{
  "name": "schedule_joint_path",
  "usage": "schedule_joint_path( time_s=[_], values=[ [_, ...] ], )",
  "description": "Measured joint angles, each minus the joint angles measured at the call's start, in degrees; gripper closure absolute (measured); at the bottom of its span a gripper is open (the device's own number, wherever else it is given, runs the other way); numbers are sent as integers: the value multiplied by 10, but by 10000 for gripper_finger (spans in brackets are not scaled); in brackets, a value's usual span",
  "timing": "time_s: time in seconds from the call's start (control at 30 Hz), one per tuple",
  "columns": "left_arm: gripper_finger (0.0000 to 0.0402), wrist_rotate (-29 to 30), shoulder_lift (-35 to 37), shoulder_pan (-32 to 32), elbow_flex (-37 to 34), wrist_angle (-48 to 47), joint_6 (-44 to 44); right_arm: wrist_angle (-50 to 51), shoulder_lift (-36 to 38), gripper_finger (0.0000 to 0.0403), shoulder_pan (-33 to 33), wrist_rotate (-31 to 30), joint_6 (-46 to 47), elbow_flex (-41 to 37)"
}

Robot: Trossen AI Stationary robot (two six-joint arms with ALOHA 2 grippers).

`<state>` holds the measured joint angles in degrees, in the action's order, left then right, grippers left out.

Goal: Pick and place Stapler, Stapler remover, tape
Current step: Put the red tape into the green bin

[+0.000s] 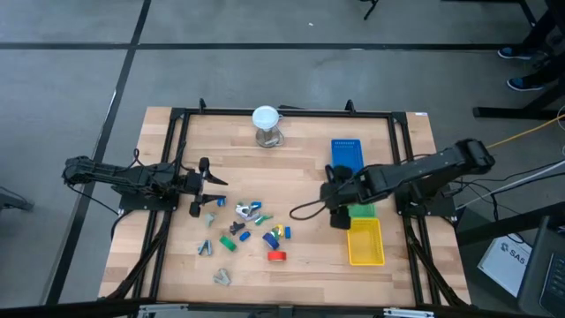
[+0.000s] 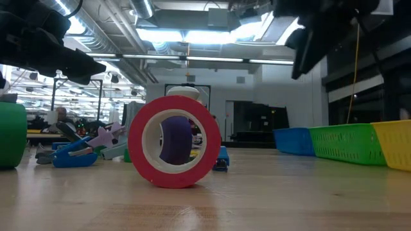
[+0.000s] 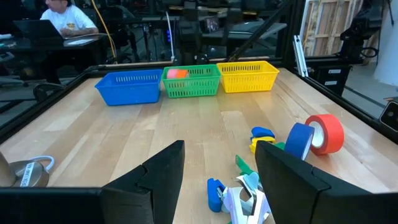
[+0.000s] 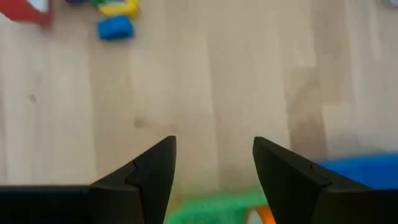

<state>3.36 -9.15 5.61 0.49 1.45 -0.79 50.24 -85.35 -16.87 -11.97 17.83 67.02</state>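
Note:
A red tape roll stands on its edge on the table, next to a blue roll. Small blue, yellow and green staplers and grey stapler removers lie scattered around them at the table's middle. An orange piece lies in the green basket. My right gripper hangs open above the green basket's left rim, pointing steeply down, with nothing between its fingers. My left gripper waits open and level at the table's left, short of the scattered pieces.
Blue, green and yellow baskets stand in a row on the right. A jar with a white lid stands at the far middle. A black frame borders the table. Bare wood lies between pile and baskets. A person sits beyond the table.

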Motion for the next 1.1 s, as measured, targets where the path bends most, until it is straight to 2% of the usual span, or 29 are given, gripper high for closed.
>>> schedule_joint_path(
  time_s=[0.5, 0.8, 1.1],
  values=[
    [205, 0, 0, 0, 0, 0, 0, -111, -154, 182, -69, 0, 1, 103],
    [205, 0, 0, 0, 0, 0, 0, -263, -221, 182, -102, 13, 27, 108],
    [205, 0, 0, 0, 0, 0, 0, -353, -268, 182, -125, 17, 62, 108]
  ],
)
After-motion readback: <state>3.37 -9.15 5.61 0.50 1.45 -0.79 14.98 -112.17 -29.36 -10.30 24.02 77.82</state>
